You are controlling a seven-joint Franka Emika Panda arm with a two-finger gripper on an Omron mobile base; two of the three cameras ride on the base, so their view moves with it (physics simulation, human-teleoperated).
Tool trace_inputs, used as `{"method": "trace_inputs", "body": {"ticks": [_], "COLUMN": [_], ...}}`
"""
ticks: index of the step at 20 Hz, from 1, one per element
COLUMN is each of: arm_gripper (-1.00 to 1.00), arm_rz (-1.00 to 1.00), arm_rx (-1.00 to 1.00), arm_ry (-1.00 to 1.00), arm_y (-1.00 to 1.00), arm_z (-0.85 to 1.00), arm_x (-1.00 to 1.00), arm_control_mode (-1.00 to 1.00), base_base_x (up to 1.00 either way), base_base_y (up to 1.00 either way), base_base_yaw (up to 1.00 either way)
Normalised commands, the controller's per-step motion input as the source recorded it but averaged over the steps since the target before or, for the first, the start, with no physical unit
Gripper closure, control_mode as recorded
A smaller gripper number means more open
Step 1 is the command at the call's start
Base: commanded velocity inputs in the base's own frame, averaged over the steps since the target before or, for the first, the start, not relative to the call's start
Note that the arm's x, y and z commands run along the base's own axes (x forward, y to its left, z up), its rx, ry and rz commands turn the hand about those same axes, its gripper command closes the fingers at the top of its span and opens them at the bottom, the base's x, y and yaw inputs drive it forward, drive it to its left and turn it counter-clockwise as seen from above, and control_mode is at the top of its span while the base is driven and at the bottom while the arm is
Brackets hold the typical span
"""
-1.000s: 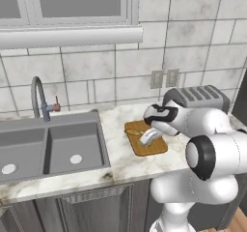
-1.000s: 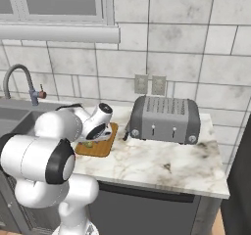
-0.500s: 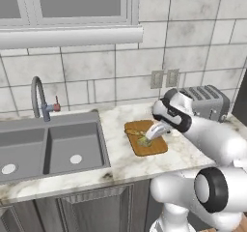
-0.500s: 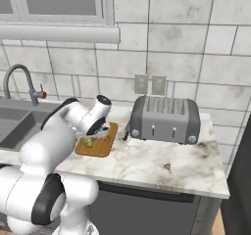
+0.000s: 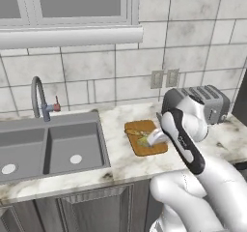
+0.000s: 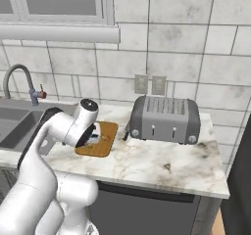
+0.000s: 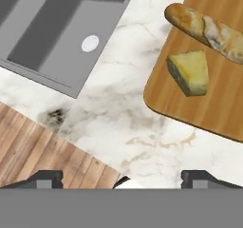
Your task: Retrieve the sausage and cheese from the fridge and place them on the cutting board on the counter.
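The tan cutting board (image 7: 209,103) lies on the marbled counter (image 7: 118,113). On the board are the pale yellow cheese (image 7: 189,72) wedge and, just beyond it, the long brownish sausage (image 7: 209,30). My gripper (image 7: 123,178) hovers open and empty above the counter beside the board's edge, apart from both foods. From the base cameras the gripper (image 5: 157,138) hangs over the cutting board (image 5: 141,150), and from the other side the gripper (image 6: 93,133) covers part of the cutting board (image 6: 101,150). The fridge is out of view.
A steel double sink (image 5: 48,144) with a faucet (image 5: 39,98) sits left of the board. A grey toaster (image 6: 164,119) stands right of it against the tiled wall. The counter's front edge and wooden floor (image 7: 42,151) show below.
The hand has lifted and drawn back from the board. The cheese that was at the fingertips now lies free on the board. The arm's elbow has swung.
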Motion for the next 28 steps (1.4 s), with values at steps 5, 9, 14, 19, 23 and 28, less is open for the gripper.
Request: {"method": "trace_inputs", "body": {"ticks": [5,9,14,19,23,28], "arm_gripper": [-1.0,-1.0,-1.0,-1.0,-1.0,-1.0], "arm_rz": [-0.21,-0.17,-0.1,0.0,0.0,0.0], "arm_rx": [-0.06,-0.07,-0.03,0.0,0.0,0.0], "arm_ry": [-0.09,-0.09,-0.04,0.0,0.0,0.0], "arm_y": [0.0,0.0,-0.02,-0.02,0.0,0.0], "arm_z": [0.32,0.38,0.41,0.0,0.0,0.0], "arm_x": [-0.55,-0.55,-0.45,-0.29,0.0,0.0], "arm_control_mode": [-1.0,-1.0,-1.0,-1.0,-1.0,1.0], "base_base_x": [0.0,0.0,0.0,0.0,0.0,0.0], "base_base_y": [0.0,0.0,0.0,0.0,0.0,0.0], "base_base_yaw": [0.0,0.0,0.0,0.0,0.0,0.0]}}
